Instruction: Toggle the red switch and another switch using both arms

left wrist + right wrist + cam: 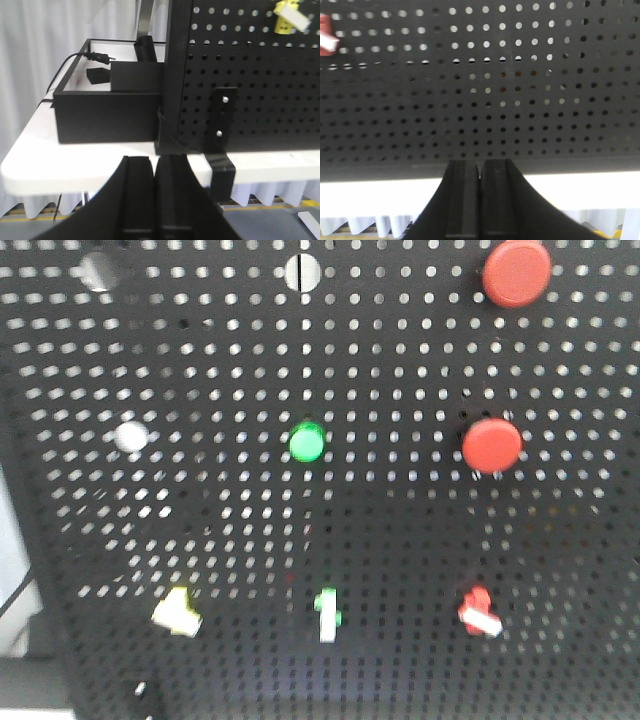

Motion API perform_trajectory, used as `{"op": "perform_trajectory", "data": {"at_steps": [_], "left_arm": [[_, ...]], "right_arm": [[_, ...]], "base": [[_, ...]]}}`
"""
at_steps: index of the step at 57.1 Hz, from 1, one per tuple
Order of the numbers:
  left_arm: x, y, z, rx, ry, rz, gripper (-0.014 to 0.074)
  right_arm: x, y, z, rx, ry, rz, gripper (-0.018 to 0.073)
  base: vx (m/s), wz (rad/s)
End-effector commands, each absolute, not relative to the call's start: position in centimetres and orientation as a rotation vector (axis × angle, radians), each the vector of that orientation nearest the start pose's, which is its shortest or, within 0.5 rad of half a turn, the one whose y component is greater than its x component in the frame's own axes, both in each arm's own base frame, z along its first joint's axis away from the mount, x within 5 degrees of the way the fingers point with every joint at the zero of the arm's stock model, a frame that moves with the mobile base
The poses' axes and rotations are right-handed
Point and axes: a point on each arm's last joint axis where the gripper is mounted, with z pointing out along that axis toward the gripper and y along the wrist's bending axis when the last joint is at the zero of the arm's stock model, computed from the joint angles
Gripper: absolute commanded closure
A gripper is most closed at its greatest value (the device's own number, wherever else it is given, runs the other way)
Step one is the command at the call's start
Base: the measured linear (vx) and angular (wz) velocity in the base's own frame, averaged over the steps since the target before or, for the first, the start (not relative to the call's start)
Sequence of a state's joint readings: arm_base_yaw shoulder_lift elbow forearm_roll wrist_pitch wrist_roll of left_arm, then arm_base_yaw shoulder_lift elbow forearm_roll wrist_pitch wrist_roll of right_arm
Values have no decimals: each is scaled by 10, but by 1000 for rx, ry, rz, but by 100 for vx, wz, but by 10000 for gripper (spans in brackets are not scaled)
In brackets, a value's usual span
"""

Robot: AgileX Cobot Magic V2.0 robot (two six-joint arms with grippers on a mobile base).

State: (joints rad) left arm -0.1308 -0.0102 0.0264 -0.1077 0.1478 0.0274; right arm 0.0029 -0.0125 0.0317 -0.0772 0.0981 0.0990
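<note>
Nearest the left wrist camera, the left gripper (155,200) fills the bottom of the frame. Its black jaws are pressed together with only a thin seam between them, and they hold nothing. Beyond it lies the white worktop (45,165). It carries a black box (107,117) with a cable (82,54) running in above it, just beside the upright black pegboard panel (260,75) and its screwed bracket (223,115). The yellow switch (287,15) sits at the top right of this view, partly cut off by the frame edge and well above the jaws.

The right gripper (480,200) looks the same (jaws closed on nothing, hairline gap), with the worktop behind it and the panel past that. The red switch (326,36) is clipped by the left edge, high up and well apart from the jaws.

The front view is soft. Its bottom row shows the yellow switch, a green toggle (327,612) and the red switch, whose white lever tip is at its lower right. Higher up are a green round button (306,441), a white button (131,436) and two big red push buttons (491,444). Two fittings in the top row are too blurred to name.
</note>
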Motion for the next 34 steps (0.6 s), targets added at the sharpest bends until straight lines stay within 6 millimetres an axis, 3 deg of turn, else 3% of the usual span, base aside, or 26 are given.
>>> {"op": "perform_trajectory", "data": {"at_steps": [1, 34], "left_arm": [[56, -8, 194, 26, 1564, -188, 594], [56, -8, 194, 29, 1558, -184, 594]], "right_arm": [[56, 0, 201, 13, 1508, 9, 565], [56, 0, 201, 13, 1509, 8, 565]], "base": [[19, -5], [8, -2]]}}
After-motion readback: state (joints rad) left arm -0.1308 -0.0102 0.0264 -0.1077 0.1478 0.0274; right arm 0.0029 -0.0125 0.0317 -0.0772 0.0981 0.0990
